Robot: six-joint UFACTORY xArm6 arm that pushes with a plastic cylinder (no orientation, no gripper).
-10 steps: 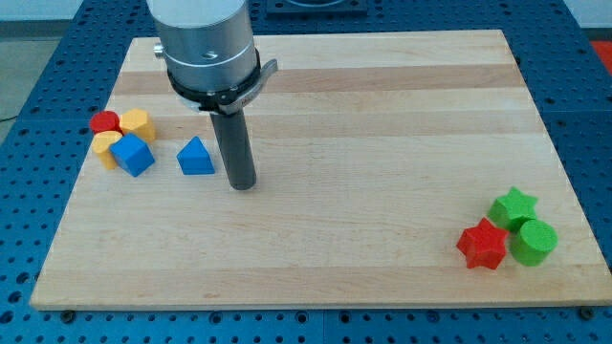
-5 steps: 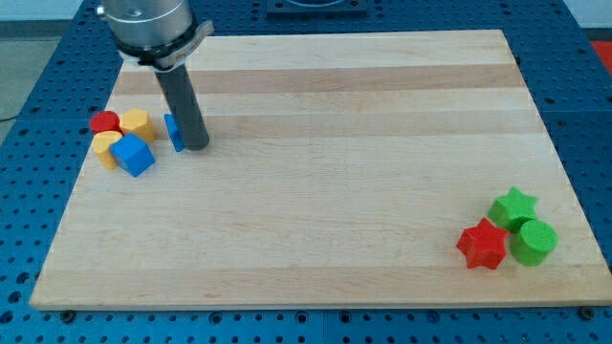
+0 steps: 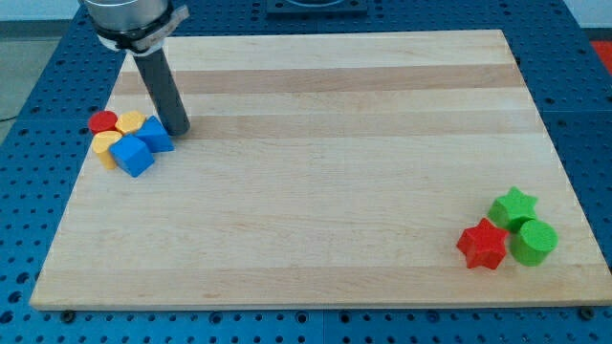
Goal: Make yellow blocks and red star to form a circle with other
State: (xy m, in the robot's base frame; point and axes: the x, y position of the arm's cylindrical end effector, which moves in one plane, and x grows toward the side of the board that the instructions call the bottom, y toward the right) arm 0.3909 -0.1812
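Observation:
Two yellow blocks sit at the view's left: one (image 3: pixel 131 122) beside a red round block (image 3: pixel 102 121), the other (image 3: pixel 103 145) just below it. A blue cube (image 3: pixel 133 157) and a blue triangular block (image 3: pixel 156 136) press against them on the right. My tip (image 3: pixel 178 130) touches the blue triangular block's right side. The red star (image 3: pixel 481 245) lies far away at the view's lower right, touching a green star (image 3: pixel 513 207) and a green round block (image 3: pixel 533 242).
The wooden board (image 3: pixel 325 105) lies on a blue perforated table. The left cluster sits close to the board's left edge, the right cluster close to its right edge.
My tip moved left and up across the board, pushing the blue triangular block left into the cluster beside the yellow blocks and the blue cube.

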